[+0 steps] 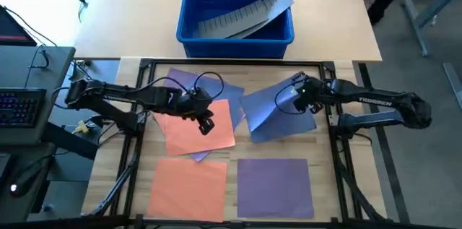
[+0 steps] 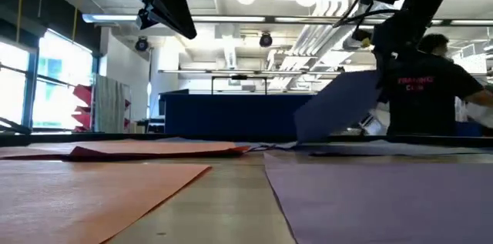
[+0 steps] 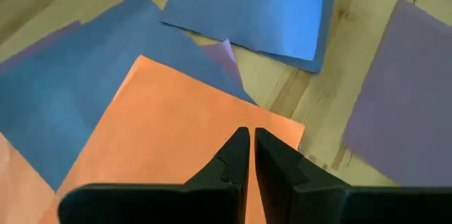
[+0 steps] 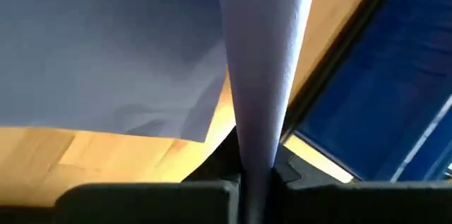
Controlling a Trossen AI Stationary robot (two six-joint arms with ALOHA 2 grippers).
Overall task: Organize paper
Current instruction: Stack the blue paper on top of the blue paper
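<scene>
Wooden table (image 1: 231, 167), loose sheets scattered; blue bin (image 1: 235, 11) behind. Right gripper (image 1: 294, 93) clamps one edge of a blue sheet (image 1: 278, 113), which lifts and droops. Left gripper (image 1: 205, 123) hovers empty above an orange sheet (image 1: 198, 129), fingers nearly together. Paper: light, limp, creases easily; best pinched at a free edge.

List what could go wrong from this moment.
The right gripper pinches only one edge of the blue sheet, its far edge on the table: dragging could crease it or nudge the purple sheet below.

The left gripper, jaws shut and empty, hangs over the orange sheet on a loose overlapping pile; pressing down could shift several sheets together.
</scene>
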